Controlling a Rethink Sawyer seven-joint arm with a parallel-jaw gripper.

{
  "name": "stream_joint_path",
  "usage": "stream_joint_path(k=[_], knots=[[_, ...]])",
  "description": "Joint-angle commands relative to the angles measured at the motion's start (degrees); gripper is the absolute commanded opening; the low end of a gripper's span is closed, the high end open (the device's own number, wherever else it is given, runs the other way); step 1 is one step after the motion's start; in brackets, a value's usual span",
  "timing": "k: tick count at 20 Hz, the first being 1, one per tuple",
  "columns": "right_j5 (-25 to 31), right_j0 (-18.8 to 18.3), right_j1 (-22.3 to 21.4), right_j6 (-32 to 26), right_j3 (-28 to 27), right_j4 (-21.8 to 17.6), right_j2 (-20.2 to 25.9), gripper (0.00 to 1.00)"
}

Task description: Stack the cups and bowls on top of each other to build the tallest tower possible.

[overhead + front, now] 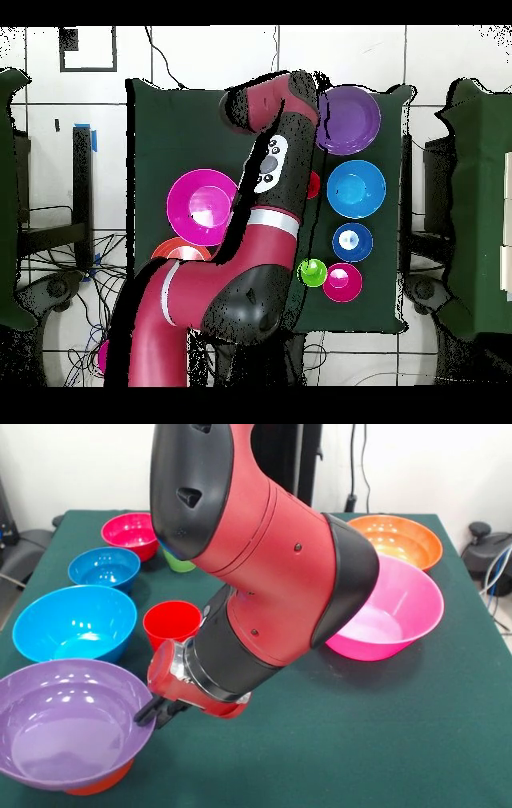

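Note:
A purple bowl (64,724) sits on an upturned-looking orange bowl (100,786) at the table's near left corner; it also shows in the overhead view (350,118). My gripper (150,712) is at the purple bowl's right rim, with the arm bent low over the table. The red cup (172,622) stands just behind the gripper. The green cup (178,562) is half hidden behind the arm. The huge hot-pink bowl (396,612) stands alone at the right and looks empty. A second orange bowl (398,540) is behind it.
A large light-blue bowl (76,624), a smaller blue bowl (104,568) and a small magenta bowl (130,532) stand in a row along the left side. The arm's bulk covers the table's middle. Cables and chairs lie beyond the table's edges.

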Motion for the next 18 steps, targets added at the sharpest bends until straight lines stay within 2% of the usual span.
stream_joint_path(k=[1, 11, 18], knots=[[-0.47, 1.19, -1.76, -7.67, 4.34, 0.73, 6.63, 0.00], [-0.98, 1.85, -3.86, -7.72, 7.33, 0.11, 6.40, 0.00], [1.25, 2.25, -4.94, -7.95, 7.70, 0.46, 6.50, 0.00]])
